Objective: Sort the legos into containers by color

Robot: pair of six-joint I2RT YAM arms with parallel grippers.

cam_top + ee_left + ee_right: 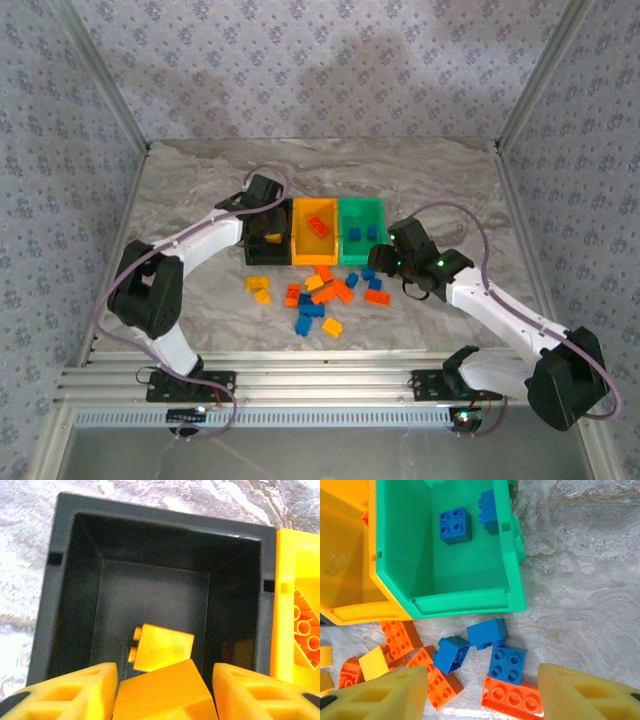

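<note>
The black bin [70, 605] holds one yellow brick [162, 647]. My left gripper [164, 671] hangs over it, opening around a second, tilted yellow brick [160, 692]. In the top view the left gripper [268, 232] is above the black bin [252, 258]. The yellow-orange bin [300, 245] holds an orange-red brick [320, 225]. Two blue bricks [455, 525] lie in the green bin [465, 602]. My right gripper [482, 672] is open above three blue bricks [507, 664] on the table by the green bin's near wall. Loose legos [320, 295] lie in front of the bins.
Orange-red bricks [512, 700] and a yellow brick [373, 662] lie beside the blue ones under my right gripper. Bare marble table [450, 180] stretches behind and to the right of the bins. Metal frame posts [530, 90] and patterned walls enclose the table.
</note>
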